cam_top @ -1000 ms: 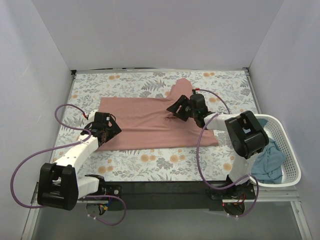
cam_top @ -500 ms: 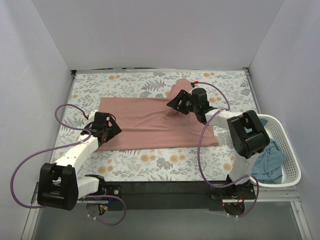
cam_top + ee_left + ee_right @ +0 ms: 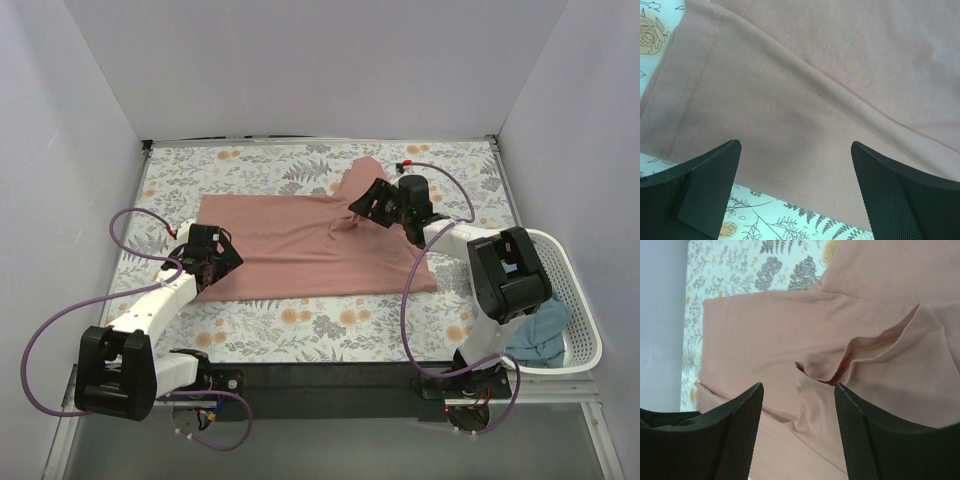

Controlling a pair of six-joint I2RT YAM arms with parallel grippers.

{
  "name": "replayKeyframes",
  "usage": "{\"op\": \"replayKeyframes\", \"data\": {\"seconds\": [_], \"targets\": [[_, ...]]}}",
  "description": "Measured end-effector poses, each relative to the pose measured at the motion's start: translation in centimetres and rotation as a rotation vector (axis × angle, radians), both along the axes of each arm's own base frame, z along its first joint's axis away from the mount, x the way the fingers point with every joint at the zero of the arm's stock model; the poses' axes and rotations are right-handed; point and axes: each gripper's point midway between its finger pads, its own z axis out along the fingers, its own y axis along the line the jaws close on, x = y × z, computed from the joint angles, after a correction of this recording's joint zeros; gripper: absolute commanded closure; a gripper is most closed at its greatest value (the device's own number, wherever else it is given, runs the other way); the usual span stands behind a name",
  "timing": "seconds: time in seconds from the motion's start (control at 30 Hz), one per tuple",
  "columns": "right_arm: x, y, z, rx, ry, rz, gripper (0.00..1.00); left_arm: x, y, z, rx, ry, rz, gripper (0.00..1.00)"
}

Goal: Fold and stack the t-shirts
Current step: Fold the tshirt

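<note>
Right wrist view shows right hand (image 3: pixel 797 395) part open, empty; pinching the puckered pink t-shirt (image 3: pixel 755 335) risks bunching.

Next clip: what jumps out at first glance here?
A dusty-pink t-shirt lies spread across the floral cloth mid-table, bunched up near its far right end. The left claw hangs open over its near-left hem, the right claw open above the bunched part. A teal t-shirt sits crumpled in the white basket at the right edge.
</note>
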Motion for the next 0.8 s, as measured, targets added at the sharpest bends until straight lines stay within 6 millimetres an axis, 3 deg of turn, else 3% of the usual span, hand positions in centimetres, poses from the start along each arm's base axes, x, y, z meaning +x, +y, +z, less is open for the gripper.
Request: {"op": "replayKeyframes", "data": {"seconds": [0.2, 0.3, 0.6, 0.8], "targets": [[0.0, 0.3, -4.5, -0.030, 0.105, 0.003, 0.35, 0.0, 0.0, 0.0, 0.000, 0.000, 0.000, 0.08], [0.5, 0.9, -5.8, -0.034, 0.139, 0.014, 0.35, 0.1, 0.0, 0.0, 0.000, -0.002, 0.000, 0.08], [3.4, 4.7, -4.1, 0.020, 0.099, 0.072, 0.36, 0.1, 0.0, 0.1, -0.001, -0.006, 0.000, 0.08], [3.8, 4.9, -3.9, 0.028, 0.091, 0.083, 0.36, 0.1, -0.1, 0.1, -0.005, -0.006, 0.001, 0.08]]}}
